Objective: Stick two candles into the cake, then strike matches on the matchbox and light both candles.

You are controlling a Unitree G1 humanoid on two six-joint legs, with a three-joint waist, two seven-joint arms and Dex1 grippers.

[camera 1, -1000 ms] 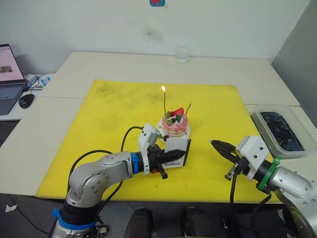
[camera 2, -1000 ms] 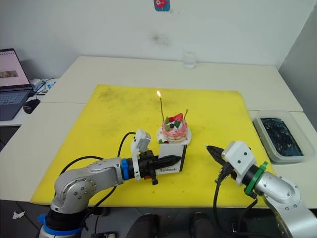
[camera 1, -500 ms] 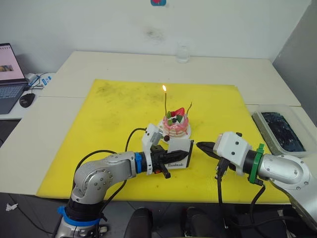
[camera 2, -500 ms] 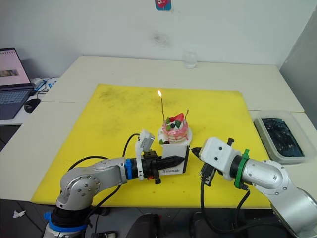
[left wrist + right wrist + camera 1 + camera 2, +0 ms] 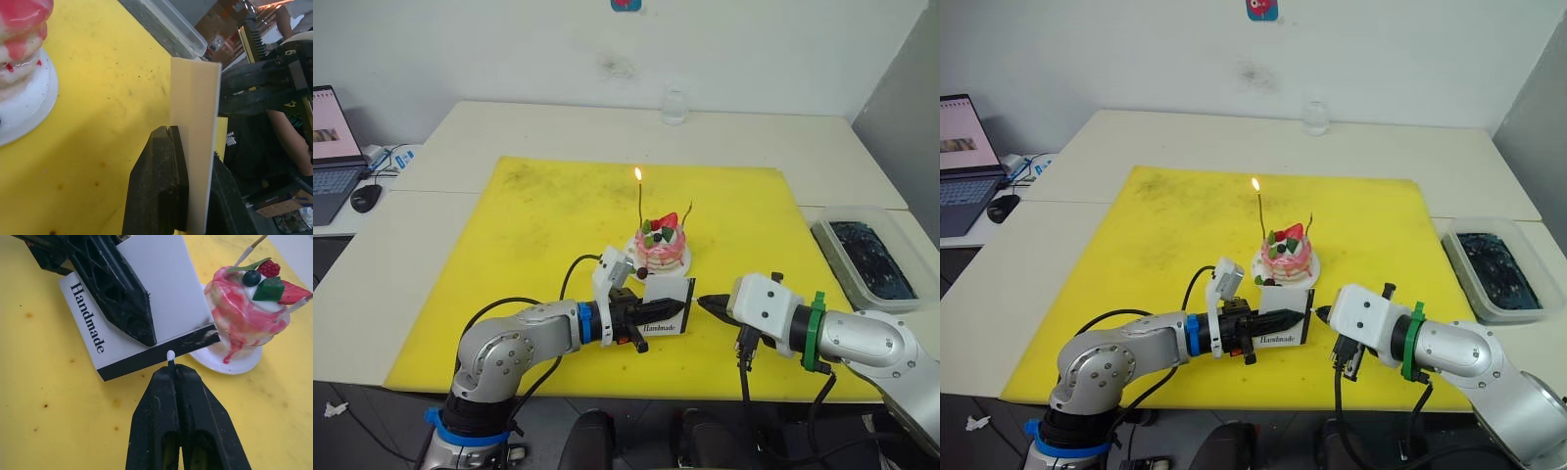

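The pink-and-white cake sits on its white plate on the yellow mat. Two candles stand in it: the left candle burns, the right candle is unlit. My left gripper is shut on the white matchbox and holds it upright just in front of the cake. My right gripper is shut on a match. The match's white head lies against the black striking edge on the box's right side. I cannot tell whether it touches.
The yellow mat covers the table's middle. A grey tray with dark contents stands at the right edge. A glass is at the back, a laptop and mouse far left.
My right gripper has moved left with the match, from the mat's right side up to the matchbox's striking edge. The left gripper has kept holding the box near the cake.
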